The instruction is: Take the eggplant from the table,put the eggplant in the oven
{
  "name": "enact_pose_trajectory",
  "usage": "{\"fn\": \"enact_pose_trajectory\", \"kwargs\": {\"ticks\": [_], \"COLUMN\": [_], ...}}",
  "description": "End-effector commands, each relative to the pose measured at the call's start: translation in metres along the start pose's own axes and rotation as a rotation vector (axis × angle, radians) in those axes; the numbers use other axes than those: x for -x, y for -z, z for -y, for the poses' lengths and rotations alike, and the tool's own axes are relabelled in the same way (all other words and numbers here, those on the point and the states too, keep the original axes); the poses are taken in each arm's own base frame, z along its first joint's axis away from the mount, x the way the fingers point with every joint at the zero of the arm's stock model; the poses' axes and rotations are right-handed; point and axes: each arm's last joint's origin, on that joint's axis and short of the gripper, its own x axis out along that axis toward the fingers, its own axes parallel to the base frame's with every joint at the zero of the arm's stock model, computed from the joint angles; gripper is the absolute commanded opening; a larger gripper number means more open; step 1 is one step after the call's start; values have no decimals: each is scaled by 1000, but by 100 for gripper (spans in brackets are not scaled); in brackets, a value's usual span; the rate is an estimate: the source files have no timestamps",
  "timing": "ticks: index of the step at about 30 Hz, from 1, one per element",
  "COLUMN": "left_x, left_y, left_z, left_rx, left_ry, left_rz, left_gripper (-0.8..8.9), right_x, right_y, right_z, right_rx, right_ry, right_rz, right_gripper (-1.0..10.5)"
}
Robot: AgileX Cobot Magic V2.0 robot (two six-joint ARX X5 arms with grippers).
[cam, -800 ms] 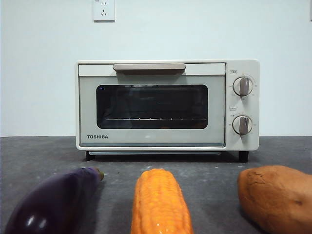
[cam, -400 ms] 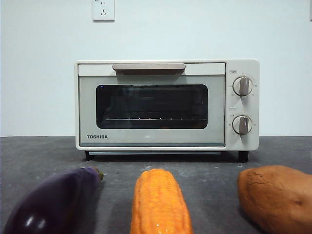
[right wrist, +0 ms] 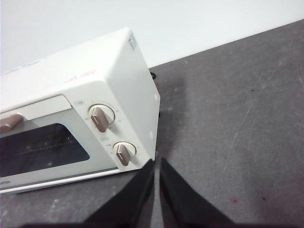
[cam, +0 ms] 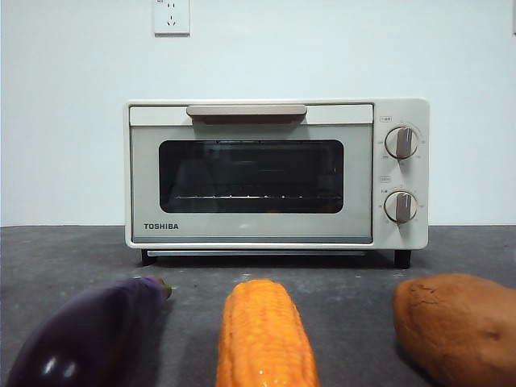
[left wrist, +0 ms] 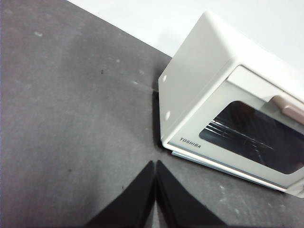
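Note:
The glossy dark-purple eggplant (cam: 89, 334) lies on the dark grey table (cam: 64, 258) at the near left, its brownish stem tip pointing toward the oven. The cream-white TOSHIBA oven (cam: 276, 173) stands behind it with its door closed. Neither arm shows in the front view. My left gripper (left wrist: 155, 164) hangs shut above bare table (left wrist: 71, 118), off the oven's (left wrist: 223, 99) left side. My right gripper (right wrist: 156, 162) is shut too, held above the table (right wrist: 237, 104) off the oven's (right wrist: 95, 99) knob side. The eggplant is out of both wrist views.
An orange corn cob (cam: 264, 337) lies at the near middle and a brown sweet potato (cam: 458, 326) at the near right. A wall socket (cam: 171, 16) sits on the white wall behind the oven.

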Motion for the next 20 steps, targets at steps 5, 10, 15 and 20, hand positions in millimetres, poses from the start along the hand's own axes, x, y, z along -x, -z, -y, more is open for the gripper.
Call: {"fn": "enact_pose_trajectory", "kwargs": {"ticks": [5,10,15,20], "left_x": [-9,-23,-41,-56], "left_y": [-31,-51,-67,-72], "left_z": [18,29,38,41], "left_rx": [-90,-137,-158,-149], "left_ry": [34,68,106,133], "left_rz": [-89,-209,-331,-390], "left_gripper": [6,6,6,6], "right_x": [-2,-10,-19,-30], "right_y": [-38,-55,-65,-66], "right_z": [-17,-25,-29,-28], "right_rx": [68,114,97,74], "right_ry": [-56,-98,-133,-125], "right_rz": [-88,-201,-323,-395], "right_gripper": [4,4,125,426]}}
